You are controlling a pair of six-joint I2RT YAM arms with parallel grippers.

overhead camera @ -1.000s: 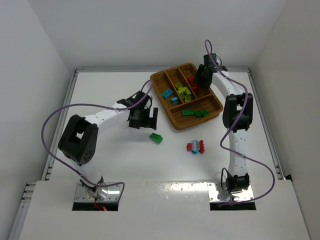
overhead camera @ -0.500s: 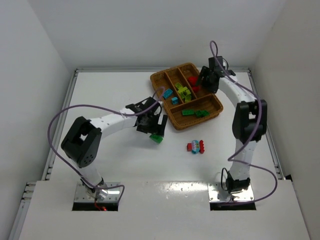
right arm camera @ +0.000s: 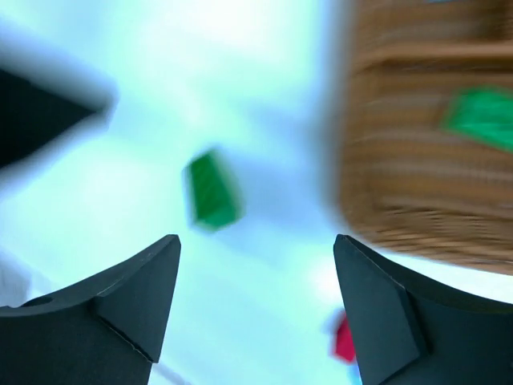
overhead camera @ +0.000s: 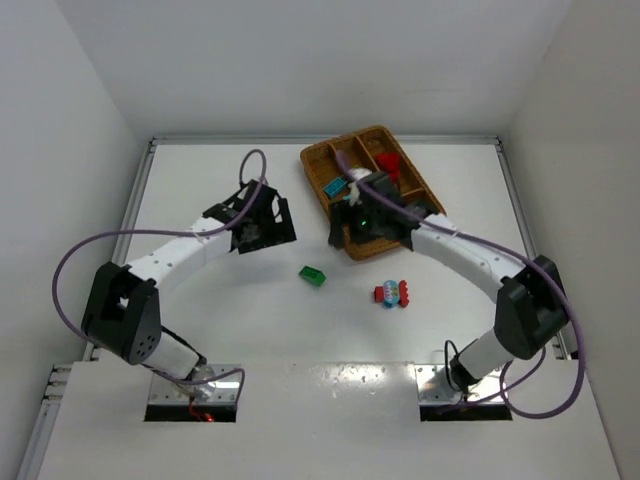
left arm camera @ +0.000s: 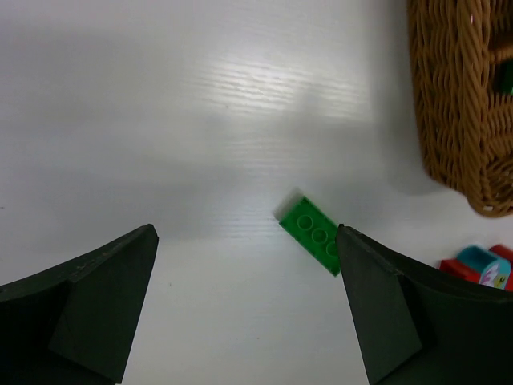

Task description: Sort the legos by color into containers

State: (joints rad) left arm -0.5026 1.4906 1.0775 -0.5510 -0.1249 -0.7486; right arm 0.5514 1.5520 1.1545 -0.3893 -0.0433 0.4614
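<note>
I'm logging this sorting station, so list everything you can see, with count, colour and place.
wicker tray: one, brown, far side of the table, partly under the right arm
red legos: count unclear, red, in a far tray compartment
tray green lego: at least one, green, blurred, inside the tray
loose green lego: one, green, on the table near the tray
clump: one, red and cyan-blue, right of the loose green lego
table: one, white
left gripper: open, empty
right gripper: open, empty

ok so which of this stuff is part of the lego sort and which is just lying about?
Part of the job: green brick on the table; red-and-blue clump near it; red bricks already in the tray; wicker tray.
Just there: purple cables; white table.
</note>
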